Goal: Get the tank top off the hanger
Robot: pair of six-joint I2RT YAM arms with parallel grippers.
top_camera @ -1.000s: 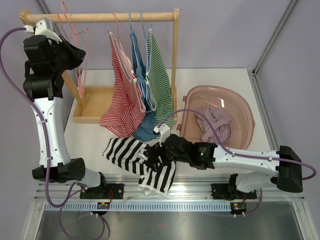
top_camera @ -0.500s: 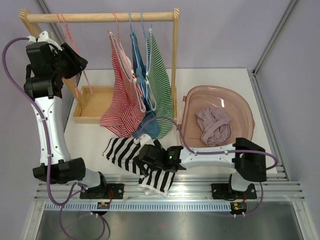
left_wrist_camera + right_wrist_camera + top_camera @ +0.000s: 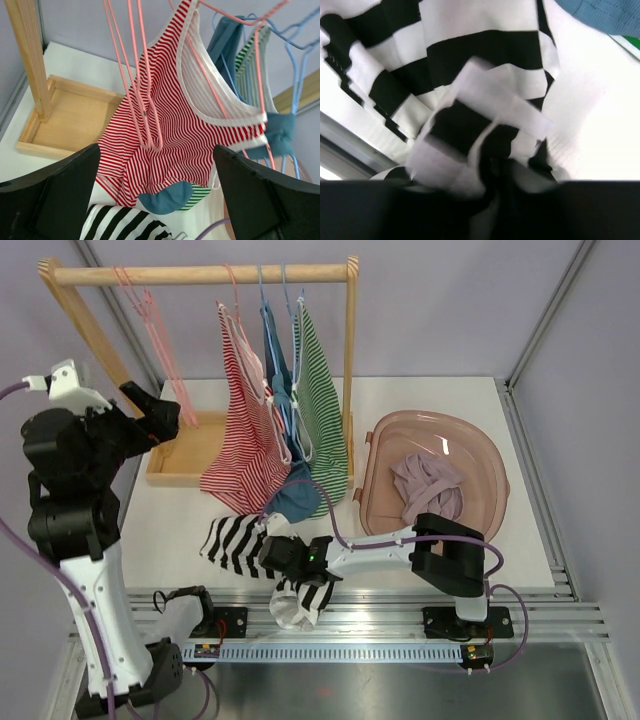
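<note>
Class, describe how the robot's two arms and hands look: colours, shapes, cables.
The left arm and right arm both have white tubular links between chunky black joints. A thin purple cable loops along each. The left hand and right hand are black; the left hand's fingers are broad wedges.

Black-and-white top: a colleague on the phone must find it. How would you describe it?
Find the wooden clothes rack at the table's far side. Just in front of it, at the near edge, a crumpled tank top lies on the table. Its bands are broad, black and white; the hanging tops are thin-striped red, thin-striped green or plain blue.
</note>
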